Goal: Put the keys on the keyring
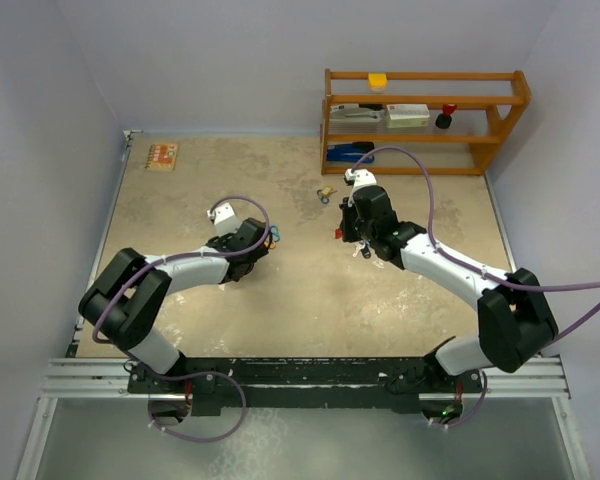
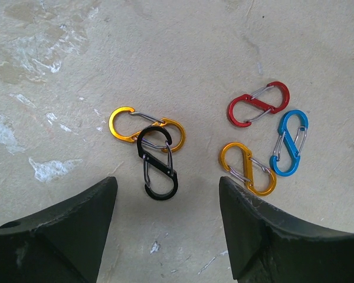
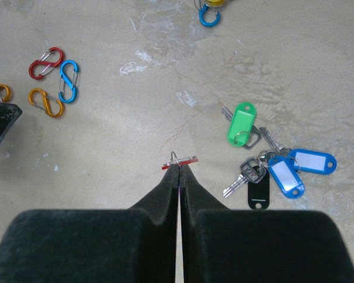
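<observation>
Left tool (image 2: 166, 187): jaws wide apart, holding nothing, over coloured clips (image 2: 289, 143) on the table (image 2: 59, 47).
Right tool (image 3: 179, 170): pinched shut on a red tag (image 3: 180, 162) (seen edge-on).
Keys (image 3: 265, 168): loose on the table, right of that tool.

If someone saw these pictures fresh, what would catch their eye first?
Likely the coloured clips lying ahead of the open left gripper, with the yellow clip and black clip overlapping. Then the shut right gripper pinching a small red tag, with tagged keys lying beside it.
</observation>
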